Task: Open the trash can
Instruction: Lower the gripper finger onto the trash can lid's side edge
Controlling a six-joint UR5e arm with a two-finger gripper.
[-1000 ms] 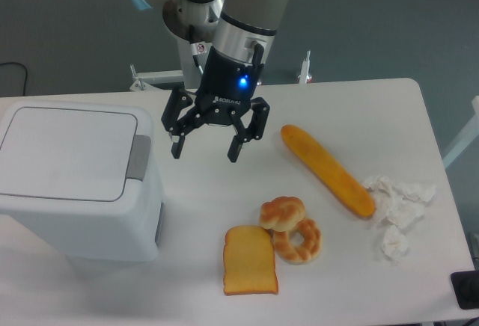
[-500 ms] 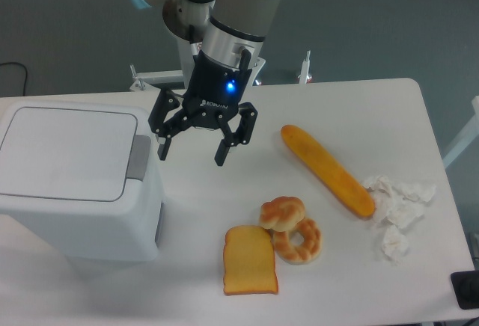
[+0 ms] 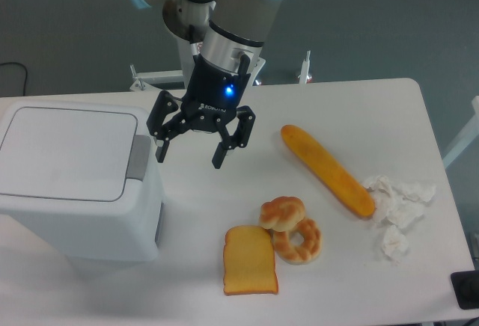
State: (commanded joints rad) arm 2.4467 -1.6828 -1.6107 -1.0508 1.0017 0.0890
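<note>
Camera view from above the table: the large boxy white plastic trash can (image 3: 78, 184) sits at the left end of the white table (image 3: 374, 102), its flat hinged lid (image 3: 67, 154) lying shut and level. The grey rectangular push tab (image 3: 138, 157) sits on the lid's right edge, facing the middle of the table, which I take to be why the arm comes at it from that side.

Just right of the tab hangs the black two-finger gripper (image 3: 188, 156), carried on the silver and grey arm (image 3: 224, 27) that reaches in from the far edge. Its fingers are spread wide and hold nothing. The near finger's tip is close beside the tab, but I cannot tell whether it is touching; it looks to be a little apart and above. With the lid down, the opening is not yet done, and I judge the next thing needed is a press down on that tab.

The rest lies clear of the bin. A square slice of toast (image 3: 250, 260) rests near the front edge, touching a twisted golden bread ring (image 3: 299, 241) with a small knotted roll (image 3: 281, 211) leaning on it. A long orange baguette (image 3: 326, 170) lies slantwise further right, its lower end beside some crumpled white paper (image 3: 397, 206).
</note>
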